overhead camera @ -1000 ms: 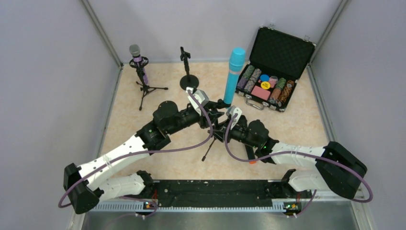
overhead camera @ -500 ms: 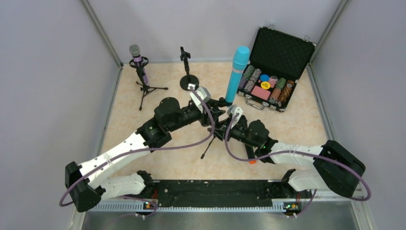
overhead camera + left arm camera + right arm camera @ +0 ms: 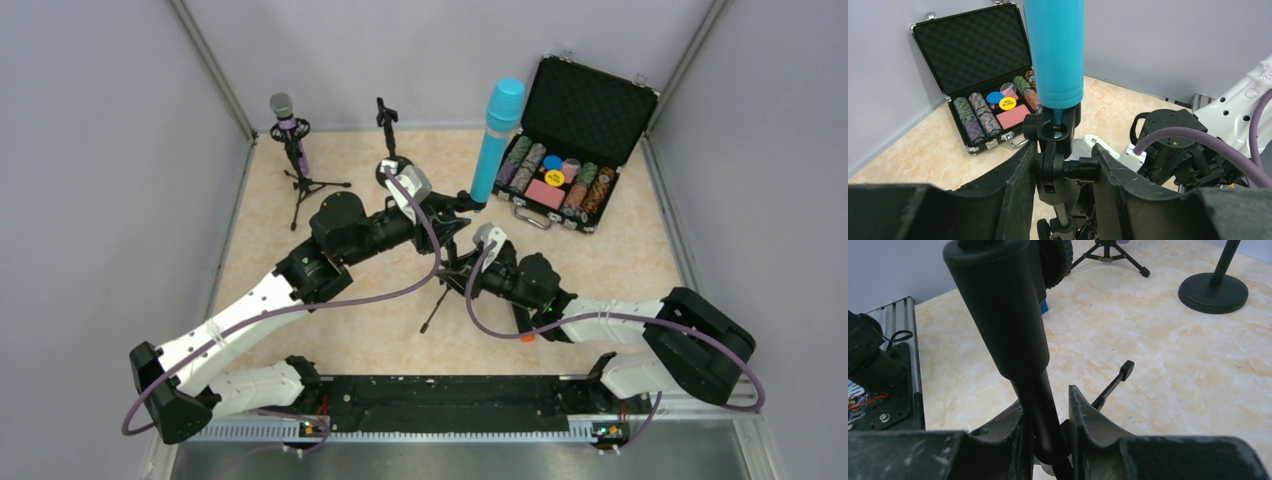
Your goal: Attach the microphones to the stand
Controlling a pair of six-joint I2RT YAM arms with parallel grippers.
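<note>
The light blue microphone (image 3: 497, 135) (image 3: 1055, 50) stands nearly upright in the clip (image 3: 1055, 129) of a black tripod stand (image 3: 452, 268). My left gripper (image 3: 452, 212) (image 3: 1064, 172) is shut on that stand's swivel joint and knob, just under the clip. My right gripper (image 3: 462, 265) (image 3: 1048, 425) is shut on the stand's pole (image 3: 1040, 400) lower down. The purple microphone (image 3: 285, 118) sits in another tripod stand (image 3: 303, 180) at the back left. The black microphone shows part of its black body and its orange end (image 3: 527, 337), on the table under my right arm.
A round-base stand (image 3: 390, 168) (image 3: 1213, 292) holding no microphone stands at the back centre. An open black case of poker chips (image 3: 565, 175) (image 3: 993, 107) lies at the back right. One leg of the held tripod (image 3: 1113, 382) sticks out over the floor. Grey walls close three sides.
My left gripper has risen with the swivel joint, and the blue microphone has tipped a little further upright and to the right. The right gripper keeps its hold.
</note>
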